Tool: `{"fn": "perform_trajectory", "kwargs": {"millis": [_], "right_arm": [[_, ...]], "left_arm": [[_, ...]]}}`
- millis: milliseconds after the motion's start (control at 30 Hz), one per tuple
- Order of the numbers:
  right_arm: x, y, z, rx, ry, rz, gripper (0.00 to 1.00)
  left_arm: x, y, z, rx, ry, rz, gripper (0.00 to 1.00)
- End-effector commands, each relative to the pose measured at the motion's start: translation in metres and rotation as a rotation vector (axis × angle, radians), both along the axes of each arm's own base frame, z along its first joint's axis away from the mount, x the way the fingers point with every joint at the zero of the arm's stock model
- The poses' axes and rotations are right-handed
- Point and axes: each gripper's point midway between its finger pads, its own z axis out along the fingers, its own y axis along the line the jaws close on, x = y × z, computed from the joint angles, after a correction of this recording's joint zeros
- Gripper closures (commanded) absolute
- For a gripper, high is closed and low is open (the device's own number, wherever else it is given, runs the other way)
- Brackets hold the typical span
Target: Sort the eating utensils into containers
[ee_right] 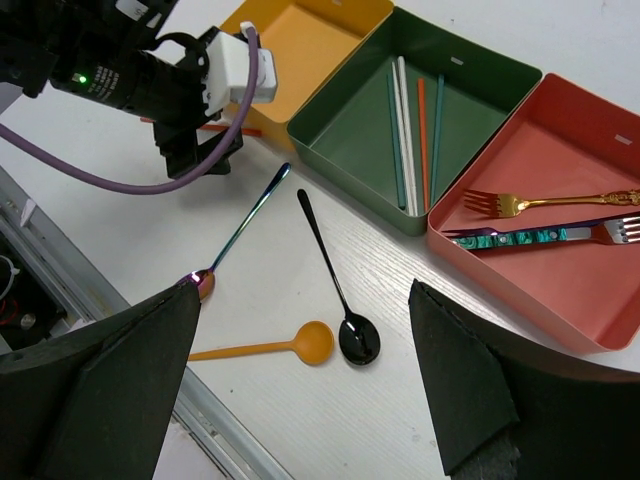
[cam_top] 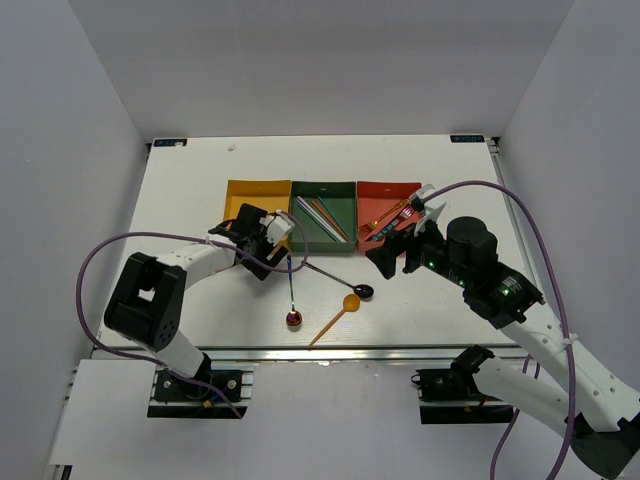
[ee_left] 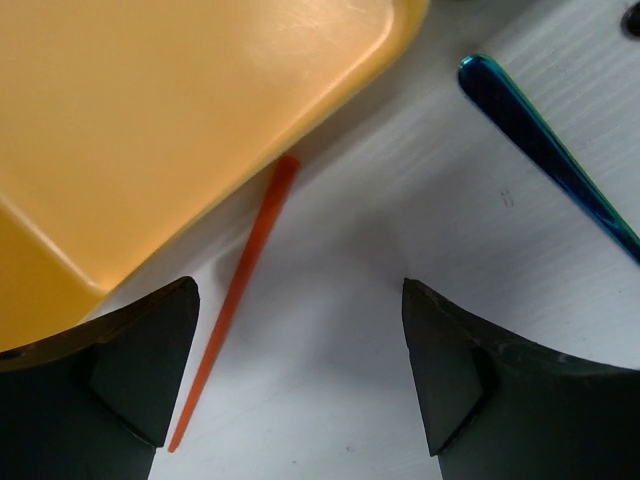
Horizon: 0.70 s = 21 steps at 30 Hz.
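My left gripper point(ee_left: 300, 370) is open low over the table by the yellow tray point(ee_left: 150, 120). An orange chopstick point(ee_left: 240, 290) lies flat between its fingers, close to the left one and apart from both. The blue-green handle of an iridescent spoon point(ee_left: 550, 150) lies to the right. My right gripper point(ee_right: 305, 380) hangs open above a black spoon point(ee_right: 340, 290) and an orange spoon point(ee_right: 270, 347), holding nothing. The green tray point(ee_right: 350, 130) holds several chopsticks. In the red tray point(ee_right: 560, 290) lie a gold fork point(ee_right: 545, 203) and a green-handled fork point(ee_right: 540, 236).
The three trays stand in a row at mid-table, with the yellow tray point(cam_top: 257, 195) on the left. The metal rail of the table's front edge point(cam_top: 320, 352) runs just below the orange spoon point(cam_top: 335, 318). Purple cables point(cam_top: 120, 245) loop off both arms.
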Motion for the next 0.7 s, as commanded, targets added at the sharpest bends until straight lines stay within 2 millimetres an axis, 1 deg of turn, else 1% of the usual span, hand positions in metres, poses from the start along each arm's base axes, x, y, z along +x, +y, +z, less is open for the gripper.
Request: {"fn": "perform_trajectory", "kwargs": {"millis": [0, 33, 133, 300, 367, 400, 533, 667], "right_arm": [[0.001, 0.006, 0.016, 0.035, -0.054, 0.025, 0.11], [0.001, 0.006, 0.016, 0.036, -0.055, 0.025, 0.11], [0.002, 0.007, 0.016, 0.034, -0.053, 0.028, 0.11], [0.002, 0.008, 0.016, 0.033, -0.050, 0.031, 0.11], [0.000, 0.008, 0.017, 0.036, -0.051, 0.035, 0.11], [0.000, 0.007, 0.018, 0.037, -0.052, 0.037, 0.11], [-0.002, 0.008, 0.019, 0.040, -0.054, 0.047, 0.11], [-0.003, 0.009, 0.018, 0.038, -0.046, 0.054, 0.11]], "left_arm": [[0.006, -0.012, 0.003, -0.048, -0.003, -0.040, 0.09], [0.002, -0.020, 0.001, -0.088, 0.021, -0.068, 0.09], [-0.001, -0.021, -0.004, -0.115, 0.049, -0.078, 0.09], [0.003, -0.021, -0.003, -0.151, 0.058, -0.079, 0.09], [0.002, -0.021, -0.006, -0.171, 0.093, -0.078, 0.10], [0.003, -0.021, -0.005, -0.178, 0.098, -0.083, 0.12], [0.003, -0.016, -0.006, -0.170, 0.099, -0.065, 0.12], [0.002, -0.009, 0.000, -0.157, 0.052, -0.047, 0.11]]}}
